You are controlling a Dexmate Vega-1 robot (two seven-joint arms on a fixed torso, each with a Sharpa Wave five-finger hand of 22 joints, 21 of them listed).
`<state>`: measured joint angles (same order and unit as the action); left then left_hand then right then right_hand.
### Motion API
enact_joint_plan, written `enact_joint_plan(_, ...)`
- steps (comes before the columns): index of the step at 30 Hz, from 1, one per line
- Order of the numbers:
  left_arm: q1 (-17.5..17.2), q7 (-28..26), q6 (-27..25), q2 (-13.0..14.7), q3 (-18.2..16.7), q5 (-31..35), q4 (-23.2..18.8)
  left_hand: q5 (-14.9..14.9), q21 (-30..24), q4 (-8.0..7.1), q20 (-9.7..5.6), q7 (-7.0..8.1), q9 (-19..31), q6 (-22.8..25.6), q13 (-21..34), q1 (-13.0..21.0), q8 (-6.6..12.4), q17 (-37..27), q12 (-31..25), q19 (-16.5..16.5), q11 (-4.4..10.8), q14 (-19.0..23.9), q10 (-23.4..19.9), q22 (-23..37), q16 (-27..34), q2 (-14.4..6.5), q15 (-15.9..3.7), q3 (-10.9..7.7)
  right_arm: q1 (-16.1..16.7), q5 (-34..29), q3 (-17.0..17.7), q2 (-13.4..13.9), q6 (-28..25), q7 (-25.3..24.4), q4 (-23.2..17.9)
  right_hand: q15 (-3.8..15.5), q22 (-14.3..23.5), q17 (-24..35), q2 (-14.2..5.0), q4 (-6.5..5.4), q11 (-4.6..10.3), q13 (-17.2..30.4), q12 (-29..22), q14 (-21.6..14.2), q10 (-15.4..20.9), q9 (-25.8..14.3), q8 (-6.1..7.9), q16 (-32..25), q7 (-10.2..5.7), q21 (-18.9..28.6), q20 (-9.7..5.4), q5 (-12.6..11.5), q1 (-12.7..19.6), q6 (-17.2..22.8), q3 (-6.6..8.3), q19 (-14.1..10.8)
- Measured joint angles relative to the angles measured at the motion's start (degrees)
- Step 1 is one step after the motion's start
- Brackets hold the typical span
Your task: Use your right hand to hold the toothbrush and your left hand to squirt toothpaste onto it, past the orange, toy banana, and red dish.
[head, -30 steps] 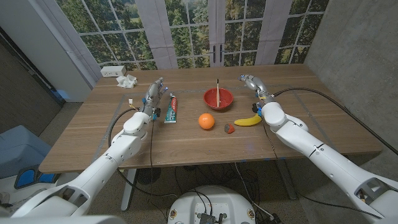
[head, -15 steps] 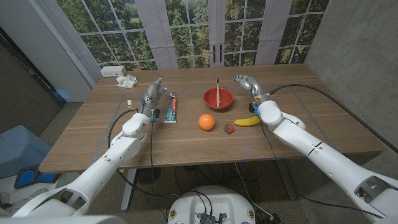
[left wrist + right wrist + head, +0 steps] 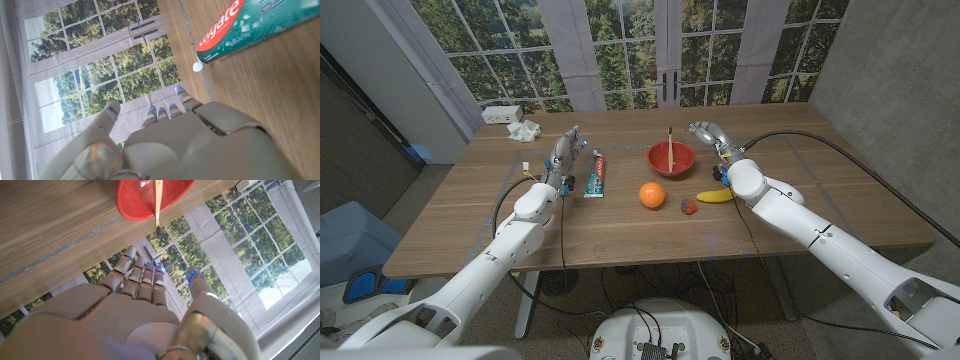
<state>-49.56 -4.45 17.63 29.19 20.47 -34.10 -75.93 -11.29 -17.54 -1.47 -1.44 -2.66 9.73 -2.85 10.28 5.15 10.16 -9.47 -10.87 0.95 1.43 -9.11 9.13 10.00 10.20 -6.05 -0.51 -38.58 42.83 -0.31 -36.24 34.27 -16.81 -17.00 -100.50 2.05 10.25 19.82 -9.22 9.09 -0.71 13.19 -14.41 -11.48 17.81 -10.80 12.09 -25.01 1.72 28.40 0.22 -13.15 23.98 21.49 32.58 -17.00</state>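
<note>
A wooden-handled toothbrush [image 3: 670,148] stands leaning in the red dish [image 3: 672,159] at the table's middle back; both also appear in the right wrist view, toothbrush [image 3: 158,202], dish [image 3: 150,197]. My right hand [image 3: 707,132] hovers open just right of the dish, fingers spread, holding nothing. A green and red toothpaste tube [image 3: 597,175] lies flat left of the dish, seen close in the left wrist view [image 3: 235,27]. My left hand [image 3: 565,152] stands open beside the tube's left, apart from it.
An orange [image 3: 652,195] sits in front of the dish, a toy banana [image 3: 716,196] to its right and a small red and grey object [image 3: 688,206] between them. A white power strip [image 3: 502,114] and crumpled tissue [image 3: 524,129] lie at the back left corner.
My right hand has moved left, from above the banana's far side toward the red dish. My left hand has hardly moved.
</note>
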Motion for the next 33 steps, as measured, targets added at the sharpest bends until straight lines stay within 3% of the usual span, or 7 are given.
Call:
enact_joint_plan(5,-0.1,0.3,0.4,0.0,-0.1,-0.2,0.3,0.0,0.0,0.0,0.01,0.0,0.0,0.0,0.0,0.0,0.0,0.0,0.0,0.0,0.0,0.0,0.0,0.0,0.0,0.0,0.0,0.0,-0.6,-1.4,-1.1,-0.4,-1.4,0.0,-0.5,0.25,0.1,0.3,-0.58,0.33,0.83,0.3,0.0,-0.9,0.8,0.0,0.0,-0.4,-0.41,0.5,-0.54,-0.2,0.6,0.4,-0.33,-0.9)
enact_joint_plan(9,-0.1,0.5,0.7,0.0,-0.2,-0.3,0.5,0.0,0.0,0.24,0.01,0.0,0.0,0.0,0.0,0.0,0.0,0.0,0.0,0.0,0.0,0.0,0.0,0.0,0.0,0.0,0.0,-0.24,-1.0,-3.5,-2.0,-0.9,-3.3,-0.9,-0.9,0.16,0.3,0.8,0.54,1.06,1.06,0.6,-0.6,-2.7,2.2,0.0,0.21,-1.4,-0.59,1.4,-1.24,-0.2,3.0,1.4,-0.42,-3.3)
enact_joint_plan(14,-0.1,0.6,0.9,-0.2,-0.2,-0.4,0.8,0.0,0.0,0.48,0.01,0.0,0.0,0.0,0.0,0.0,0.0,0.0,0.0,0.0,0.0,0.0,0.0,0.0,0.0,0.0,0.0,0.0,-1.4,-6.1,-3.0,-1.6,-5.7,-2.3,-1.1,0.29,0.5,1.9,3.36,1.8,0.7,1.3,-1.5,-6.3,4.2,-0.3,0.67,-3.7,0.22,3.3,-1.29,0.1,7.0,3.1,-1.19,-7.1)
enact_joint_plan(19,-0.1,0.7,1.3,-0.4,-0.2,-0.5,1.1,0.0,0.0,0.48,0.01,0.0,0.0,0.0,0.0,0.0,0.0,0.0,0.0,0.0,0.0,0.0,0.0,0.0,0.0,0.0,0.0,0.0,-2.3,-8.3,-4.7,-3.2,-8.2,-3.7,-1.1,0.3,0.7,3.4,5.75,1.37,0.66,2.0,-2.7,-9.8,7.0,-0.5,1.59,-6.3,0.57,4.7,-0.63,1.1,9.4,5.7,-3.07,-9.8)
enact_joint_plan(24,-0.1,0.9,1.6,-0.5,-0.3,-0.6,1.4,0.0,0.4,0.48,0.01,0.0,0.0,0.0,0.0,0.0,0.0,0.0,0.0,0.0,-0.31,0.0,-0.3,0.0,0.0,0.0,0.0,0.0,-3.0,-9.9,-5.8,-4.8,-11.0,-4.6,-0.8,0.62,1.0,5.9,6.33,0.45,1.11,3.3,-4.0,-13.0,9.3,-0.6,2.33,-9.3,0.48,5.7,-0.11,1.8,10.0,7.7,-4.93,-10.7)
enact_joint_plan(32,0.1,1.1,2.0,-0.8,-0.3,-0.7,2.2,0.0,0.6,0.47,0.21,0.0,0.0,0.0,0.0,0.0,0.0,0.0,0.0,-0.2,-0.31,0.0,-0.3,0.0,0.0,0.0,0.0,0.0,-4.5,-12.1,-7.6,-7.1,-18.1,-5.3,-0.6,0.47,1.1,8.4,4.77,0.78,1.26,4.5,-4.2,-13.1,9.2,-0.8,2.33,-10.9,0.27,6.0,-0.29,1.8,12.6,7.8,-5.55,-11.0)
enact_joint_plan(33,0.1,1.1,2.0,-0.8,-0.3,-0.7,2.2,0.0,0.6,0.47,0.21,0.0,0.0,0.0,0.0,0.0,0.0,0.0,0.0,-0.2,-0.31,0.0,-0.3,0.0,0.0,0.0,0.0,0.0,-4.9,-12.2,-8.0,-7.6,-18.5,-5.3,-0.6,0.51,1.1,8.6,5.45,0.81,1.45,4.5,-4.2,-13.0,9.0,-0.8,2.33,-11.1,0.09,6.0,-0.46,1.8,13.3,7.7,-5.54,-10.8)
